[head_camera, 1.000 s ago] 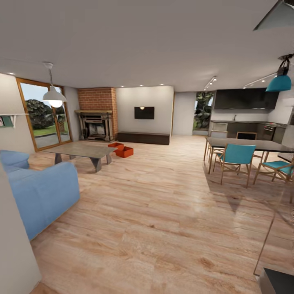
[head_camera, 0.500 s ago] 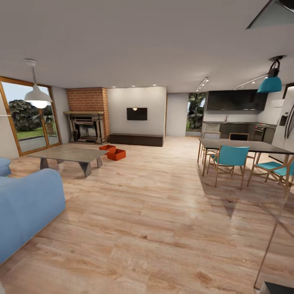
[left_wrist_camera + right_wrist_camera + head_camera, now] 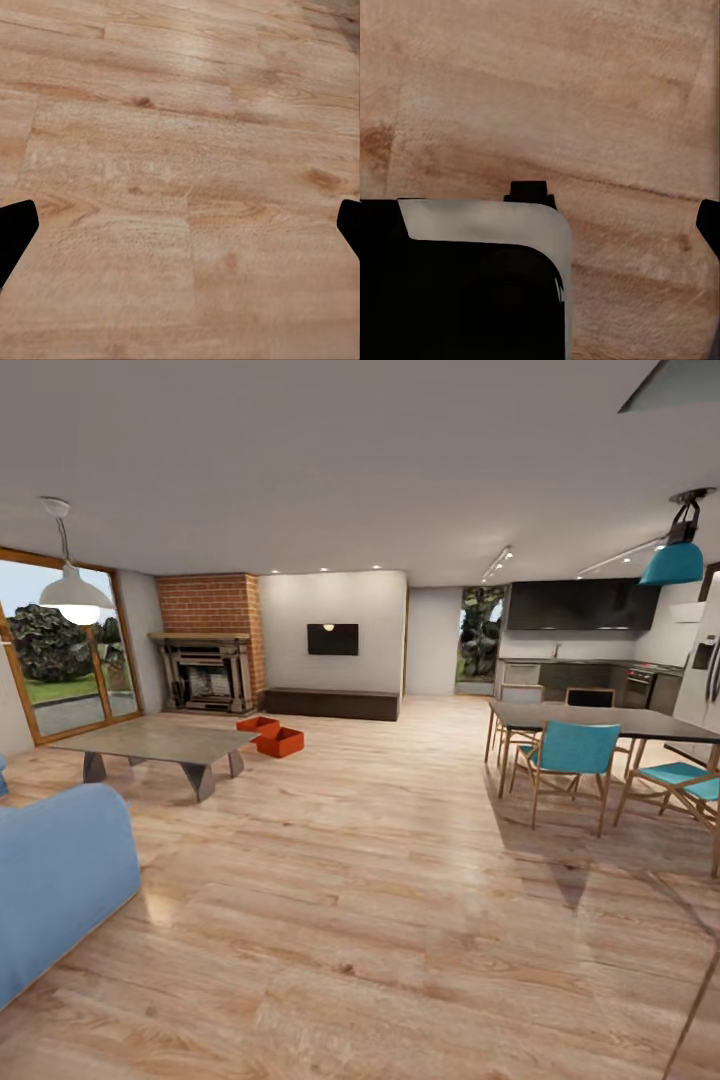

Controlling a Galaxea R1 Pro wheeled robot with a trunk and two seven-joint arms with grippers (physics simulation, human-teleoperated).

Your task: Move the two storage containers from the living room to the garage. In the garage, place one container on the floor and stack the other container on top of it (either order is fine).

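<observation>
Storage containers [image 3: 272, 735] (touching, seemingly) beside fireplace [image 3: 205, 672].

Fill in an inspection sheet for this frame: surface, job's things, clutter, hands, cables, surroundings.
Surface: light wood-plank floor, bare where the wrist views look down on it.
Job's things: two orange-red bins side by side on the floor, beyond the low table, near the brick fireplace; far from the robot, untouched.
Clutter: nothing seen around the bins.
Hands: left hand open over bare floor, fingertips at the picture's edges, nothing between them. Right hand: one fingertip shows beside a dark robot part; state cannot be told.
Cables: nothing seen.
Surroundings: blue sofa near left, wall TV, dining table with teal chairs right, kitchen behind.
</observation>
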